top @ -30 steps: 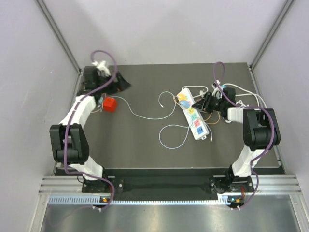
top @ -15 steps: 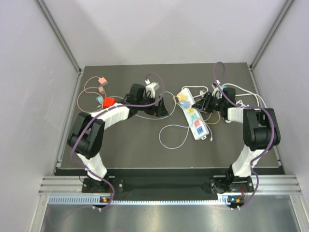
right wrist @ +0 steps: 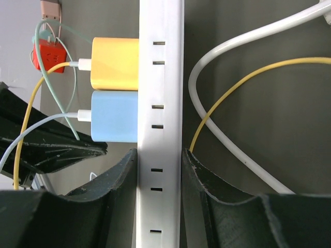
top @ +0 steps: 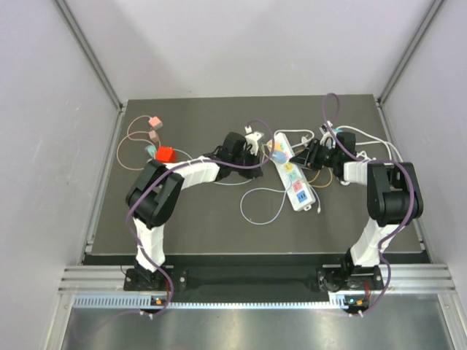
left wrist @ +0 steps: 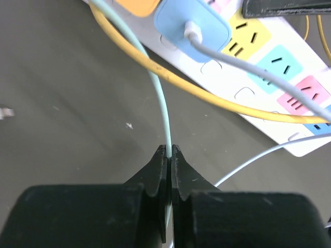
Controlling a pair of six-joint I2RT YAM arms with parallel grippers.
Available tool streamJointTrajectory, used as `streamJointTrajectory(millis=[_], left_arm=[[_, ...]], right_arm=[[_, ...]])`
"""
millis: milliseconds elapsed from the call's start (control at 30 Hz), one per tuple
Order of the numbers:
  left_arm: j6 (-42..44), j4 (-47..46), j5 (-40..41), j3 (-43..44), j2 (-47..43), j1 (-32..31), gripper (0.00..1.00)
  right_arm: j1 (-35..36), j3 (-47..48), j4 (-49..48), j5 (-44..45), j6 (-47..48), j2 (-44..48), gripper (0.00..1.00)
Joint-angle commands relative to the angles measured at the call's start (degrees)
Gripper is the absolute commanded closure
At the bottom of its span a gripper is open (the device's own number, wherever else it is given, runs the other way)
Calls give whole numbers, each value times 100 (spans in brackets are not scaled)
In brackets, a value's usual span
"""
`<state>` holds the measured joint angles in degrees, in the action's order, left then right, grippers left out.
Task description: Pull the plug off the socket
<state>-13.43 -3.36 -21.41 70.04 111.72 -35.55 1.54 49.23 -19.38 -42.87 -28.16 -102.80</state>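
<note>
- Now left fingers (left wrist: 155,173) pinch the pale green cable (left wrist: 164,116), apparently to tug it free.
- Meanwhile right fingers (right wrist: 120,173) clamp the power strip (right wrist: 160,82) to steady it.

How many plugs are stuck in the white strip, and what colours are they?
Orange plug: 1
Blue plug: 1
Total in the strip: 2

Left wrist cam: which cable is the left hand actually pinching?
The pale green cable, clamped in the left hand. The yellow cable only crosses it farther up; the grey cable runs into the blue plug. Neither is gripped.
</note>
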Motion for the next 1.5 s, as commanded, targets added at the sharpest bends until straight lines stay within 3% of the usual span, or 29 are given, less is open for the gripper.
streamJointTrajectory(millis=[0, 100, 167, 267, 367, 533, 900, 1000, 1200, 1467], left_arm=[[218, -96, 233, 326, -80, -22, 100], [611, 19, -90, 125, -492, -22, 100], [1103, 387, -1016, 28, -869, 4, 100], [1834, 1292, -1470, -52, -1274, 74, 100], [2230, 2089, -1472, -104, -1582, 285, 100], [2407, 2656, -1208, -298, -2153, 1084, 100], [888, 1664, -1252, -597, -3332, 3201, 100], [176, 1207, -735, -597, -3280, 3676, 100], [-844, 521, 179, -492, -2867, 4135, 100], [-1030, 625, 848, 395, -1629, 4275, 100]], right_arm=[[-66, 227, -286, -90, 74, -20, 100], [-66, 227, -286, -90, 65, -20, 100], [-75, 218, -286, -90, 74, -12, 100], [-75, 227, -295, -72, 65, -29, 100], [-75, 218, -295, -37, 65, -12, 100], [-93, 201, -277, -11, 74, 41, 100], [-110, 210, -295, -28, 48, 59, 100], [-101, 209, -304, -37, 48, 59, 100], [-110, 201, -304, -46, 30, 103, 100], [-101, 192, -339, -90, -23, 85, 100]])
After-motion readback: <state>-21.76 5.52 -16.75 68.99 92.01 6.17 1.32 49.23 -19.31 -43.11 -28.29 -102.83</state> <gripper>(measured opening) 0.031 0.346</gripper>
